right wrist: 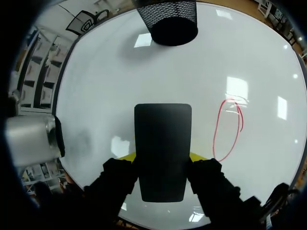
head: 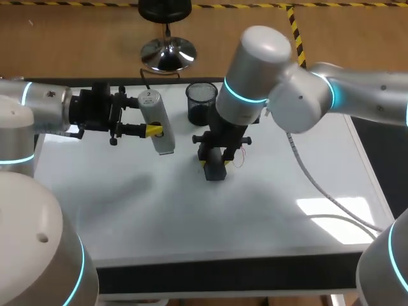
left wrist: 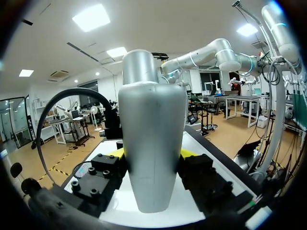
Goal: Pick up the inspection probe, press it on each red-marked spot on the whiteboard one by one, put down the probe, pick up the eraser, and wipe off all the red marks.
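My left gripper is shut on the silver inspection probe, held above the whiteboard's far left part. In the left wrist view the probe stands upright between the yellow-tipped fingers of that gripper. My right gripper is shut on the black eraser near the board's middle. From the right wrist, the eraser fills the gap in the gripper, flat toward the whiteboard. A red looped mark lies just beside the eraser, and shows faintly from above as a red mark.
A black mesh cup stands at the board's far edge, behind the right gripper; it is ahead of the eraser as the mesh cup. A grey cable trails over the board's right part. The probe shows off to the eraser's side.
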You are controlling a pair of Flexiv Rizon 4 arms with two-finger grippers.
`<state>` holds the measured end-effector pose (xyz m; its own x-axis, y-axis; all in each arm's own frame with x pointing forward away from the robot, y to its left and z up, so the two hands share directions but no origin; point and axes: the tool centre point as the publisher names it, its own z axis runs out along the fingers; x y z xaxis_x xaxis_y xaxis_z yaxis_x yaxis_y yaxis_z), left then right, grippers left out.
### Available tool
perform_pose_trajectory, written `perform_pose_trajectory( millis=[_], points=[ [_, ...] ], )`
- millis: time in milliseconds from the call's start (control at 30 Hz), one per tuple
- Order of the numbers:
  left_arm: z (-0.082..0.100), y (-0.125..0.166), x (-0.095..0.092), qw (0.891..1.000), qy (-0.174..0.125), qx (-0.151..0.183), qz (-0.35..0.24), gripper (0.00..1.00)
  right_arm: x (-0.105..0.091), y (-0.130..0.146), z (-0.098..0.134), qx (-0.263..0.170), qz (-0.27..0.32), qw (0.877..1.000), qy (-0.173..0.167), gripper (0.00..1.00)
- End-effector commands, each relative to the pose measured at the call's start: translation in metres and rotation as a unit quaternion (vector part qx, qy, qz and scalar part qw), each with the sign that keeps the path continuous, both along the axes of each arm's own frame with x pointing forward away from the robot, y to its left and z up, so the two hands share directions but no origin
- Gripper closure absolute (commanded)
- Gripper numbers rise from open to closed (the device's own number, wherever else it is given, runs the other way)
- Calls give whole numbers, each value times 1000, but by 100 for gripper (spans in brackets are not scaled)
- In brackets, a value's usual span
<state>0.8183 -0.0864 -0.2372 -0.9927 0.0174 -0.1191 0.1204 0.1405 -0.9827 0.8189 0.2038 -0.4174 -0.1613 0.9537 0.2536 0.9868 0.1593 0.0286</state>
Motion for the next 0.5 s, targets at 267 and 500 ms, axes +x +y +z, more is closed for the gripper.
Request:
perform_pose_trajectory(
  millis=[267, 500],
  points=[
    [1, 0, -1, 1000, -1, 0, 1, 100, 15, -6, -11, -22, -16, 1000, 10, 100],
    [1, 0, -1, 1000, -1, 0, 1, 100, 19, -26, -13, -35, -33, 999, 10, 100]
  ],
)
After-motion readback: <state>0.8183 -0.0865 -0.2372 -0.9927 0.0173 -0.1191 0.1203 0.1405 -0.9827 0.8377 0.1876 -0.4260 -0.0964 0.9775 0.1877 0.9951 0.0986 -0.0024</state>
